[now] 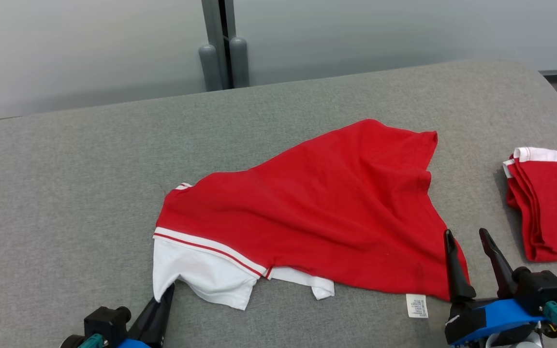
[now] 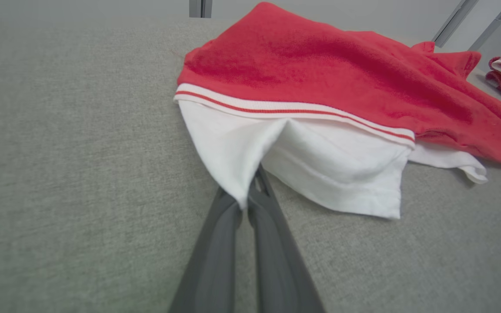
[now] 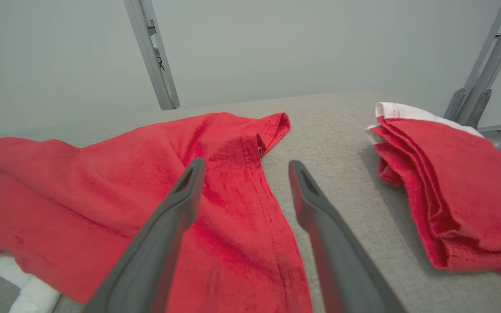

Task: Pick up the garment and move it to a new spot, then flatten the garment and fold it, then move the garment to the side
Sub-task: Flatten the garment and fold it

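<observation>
The left gripper (image 1: 166, 290) is mostly cut off at the bottom edge of the head view. Its tips are buried under the corner of the white sleeve (image 1: 196, 270), and the two dark fingers are pressed together with that corner pinched between them. The print on the small care label (image 1: 416, 305) is too fine to read. A folded pile (image 1: 549, 203) of red and white cloth runs off the right edge.

The garment (image 1: 317, 208) lies crumpled across the middle of the grey surface (image 1: 65, 193), a coarse, felt-like weave. It is soft red knit, rumpled into long ridges, with a ribbed white band carrying a thin red stripe. The right gripper (image 1: 466, 233) hovers at the garment's near right corner. Its smooth tapered fingers are spread wide and hold nothing.
</observation>
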You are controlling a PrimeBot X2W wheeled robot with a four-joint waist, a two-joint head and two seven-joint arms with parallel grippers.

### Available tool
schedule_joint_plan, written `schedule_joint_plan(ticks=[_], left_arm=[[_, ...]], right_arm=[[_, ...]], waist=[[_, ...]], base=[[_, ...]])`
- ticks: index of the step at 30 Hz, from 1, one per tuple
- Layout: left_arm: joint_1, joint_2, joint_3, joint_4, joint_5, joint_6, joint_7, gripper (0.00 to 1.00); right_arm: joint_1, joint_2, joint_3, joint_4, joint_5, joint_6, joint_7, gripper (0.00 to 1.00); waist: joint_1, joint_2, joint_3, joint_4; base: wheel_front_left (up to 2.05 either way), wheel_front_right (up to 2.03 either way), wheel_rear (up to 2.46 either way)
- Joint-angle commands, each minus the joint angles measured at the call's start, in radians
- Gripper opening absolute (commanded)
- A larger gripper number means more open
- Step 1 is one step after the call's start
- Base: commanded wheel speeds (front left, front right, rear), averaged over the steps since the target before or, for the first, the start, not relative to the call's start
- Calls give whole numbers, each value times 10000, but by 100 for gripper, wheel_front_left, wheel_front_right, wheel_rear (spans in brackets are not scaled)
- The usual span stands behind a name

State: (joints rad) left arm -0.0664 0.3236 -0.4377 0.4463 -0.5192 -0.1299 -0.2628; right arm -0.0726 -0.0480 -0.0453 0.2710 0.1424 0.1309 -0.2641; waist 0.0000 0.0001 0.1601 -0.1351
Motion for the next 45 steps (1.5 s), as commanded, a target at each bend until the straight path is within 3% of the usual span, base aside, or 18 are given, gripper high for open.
schedule_joint_plan(ticks=[1,11,23,28,29,31,36,45], left_arm=[[24,20,-89,-41,-25,-15,-24,0],[340,-158,-558,82,-245,-15,-22,0],[271,-16,-889,340,-504,-15,-24,0],[180,95,-1003,271,-602,-15,-24,0],[179,98,-1011,257,-606,-15,-24,0],[148,115,-1037,238,-621,-15,-24,0],[-32,189,-902,-87,-763,-15,-24,0],[-822,469,-216,-1591,-783,-15,-24,0]], right_arm=[[117,-50,-38,75,14,-3,-3,100],[287,-50,-326,1043,-291,-3,-3,100],[80,-47,-1302,3770,-846,-3,-3,100],[-126,-42,-1198,4474,-707,-3,11,100],[-156,-30,-1099,4640,-674,-3,29,40],[-206,-13,-884,4785,-488,0,45,0],[-335,-4,-426,4169,172,2,5,0],[-1102,-52,-130,1530,1280,-1,-4,0]], waist=[[0,-1,-65,84],[0,-1,-847,843],[0,-1,-705,922],[0,-1,-582,927],[0,-1,-567,928],[0,-1,-540,927],[0,-1,-595,918],[0,-1,-1210,953]], base=[[0,0,0],[0,0,0],[0,0,0],[0,0,0],[0,0,0],[0,0,0],[0,0,0],[0,0,0]])
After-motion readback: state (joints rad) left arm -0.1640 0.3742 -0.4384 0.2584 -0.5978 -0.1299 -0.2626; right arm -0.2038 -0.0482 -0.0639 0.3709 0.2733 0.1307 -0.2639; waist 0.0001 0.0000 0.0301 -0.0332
